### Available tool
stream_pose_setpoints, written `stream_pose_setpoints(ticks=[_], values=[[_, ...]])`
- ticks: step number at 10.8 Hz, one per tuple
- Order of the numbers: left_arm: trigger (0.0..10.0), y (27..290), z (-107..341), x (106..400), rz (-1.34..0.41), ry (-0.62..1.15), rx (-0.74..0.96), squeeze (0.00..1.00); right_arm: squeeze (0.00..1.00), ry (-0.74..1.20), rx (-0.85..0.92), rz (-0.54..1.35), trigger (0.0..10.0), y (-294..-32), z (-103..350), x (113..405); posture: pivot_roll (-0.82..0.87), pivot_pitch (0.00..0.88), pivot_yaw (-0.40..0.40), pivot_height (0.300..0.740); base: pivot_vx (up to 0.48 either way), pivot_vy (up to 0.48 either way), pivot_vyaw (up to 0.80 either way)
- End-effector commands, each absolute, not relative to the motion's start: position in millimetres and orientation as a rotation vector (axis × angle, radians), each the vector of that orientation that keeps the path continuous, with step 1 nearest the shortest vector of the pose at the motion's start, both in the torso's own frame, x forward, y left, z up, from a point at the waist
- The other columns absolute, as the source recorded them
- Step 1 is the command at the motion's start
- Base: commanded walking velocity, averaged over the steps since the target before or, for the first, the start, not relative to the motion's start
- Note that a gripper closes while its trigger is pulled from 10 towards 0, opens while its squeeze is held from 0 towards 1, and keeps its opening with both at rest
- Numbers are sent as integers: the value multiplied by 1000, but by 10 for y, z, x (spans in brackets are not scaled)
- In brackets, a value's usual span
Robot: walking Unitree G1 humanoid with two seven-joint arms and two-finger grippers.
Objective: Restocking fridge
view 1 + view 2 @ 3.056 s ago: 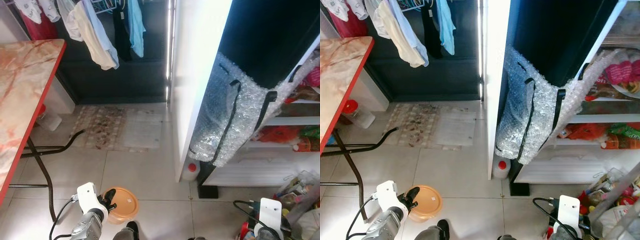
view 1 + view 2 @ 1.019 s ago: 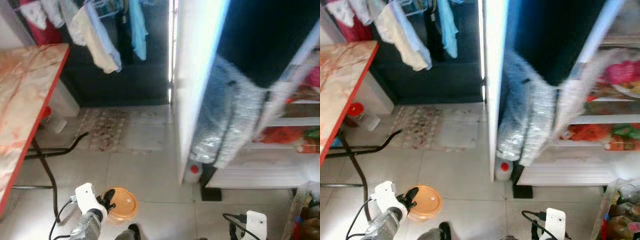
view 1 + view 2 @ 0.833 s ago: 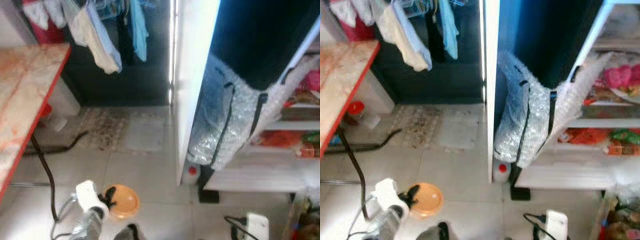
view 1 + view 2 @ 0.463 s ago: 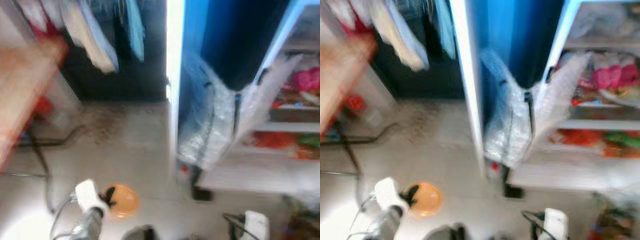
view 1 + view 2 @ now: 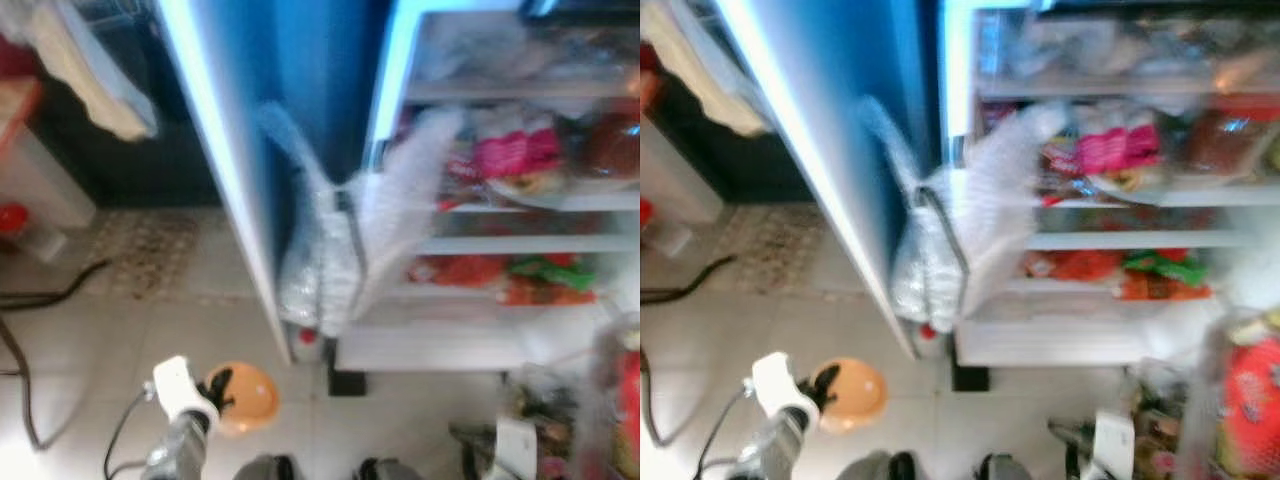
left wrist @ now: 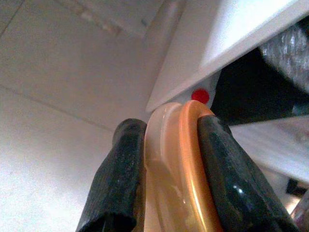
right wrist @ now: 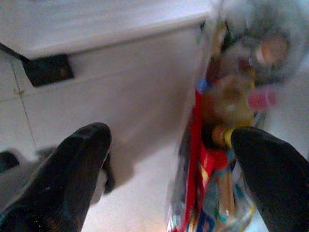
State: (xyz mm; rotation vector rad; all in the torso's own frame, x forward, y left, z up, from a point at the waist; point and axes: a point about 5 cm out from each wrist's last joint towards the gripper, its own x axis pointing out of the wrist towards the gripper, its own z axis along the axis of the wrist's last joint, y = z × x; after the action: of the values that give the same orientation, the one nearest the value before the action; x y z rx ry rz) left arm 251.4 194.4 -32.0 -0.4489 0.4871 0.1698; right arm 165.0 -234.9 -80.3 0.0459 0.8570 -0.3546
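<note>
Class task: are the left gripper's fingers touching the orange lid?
Touching. The left wrist view shows one black finger pressed against the orange lid and the other against the underside of its tub, with no gap on either side.

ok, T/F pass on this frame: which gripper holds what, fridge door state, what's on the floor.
1. The left gripper is shut on the round plastic tub with the orange lid. True.
2. The right gripper is clamped on a bottle. False: its fingers are spread wide, holding nothing.
3. The fridge door is closed. False: it stands open, the stocked fridge shelves exposed.
4. A bubble-wrap bag hangs at the door's inner side. True.
5. A small red-capped white bottle stands on the floor by the door's foot. True.
</note>
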Motion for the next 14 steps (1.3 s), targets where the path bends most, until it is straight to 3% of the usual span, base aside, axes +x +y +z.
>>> stream_pose_setpoints(ticks=[1,9,14], values=[[10000,1998,-369,2444,191,514,-439,0,0,900,56,-355,10000,-2318,-862,1543,-61,232,75,740,0,0,0],[10000,1999,-383,2423,186,522,-429,0,0,926,51,-362,10000,-2332,-880,1501,-62,233,74,740,0,0,-100],[10000,2006,-395,2410,182,530,-423,0,0,941,39,-369,10000,-2326,-889,1489,-60,228,74,740,0,-313,0]])
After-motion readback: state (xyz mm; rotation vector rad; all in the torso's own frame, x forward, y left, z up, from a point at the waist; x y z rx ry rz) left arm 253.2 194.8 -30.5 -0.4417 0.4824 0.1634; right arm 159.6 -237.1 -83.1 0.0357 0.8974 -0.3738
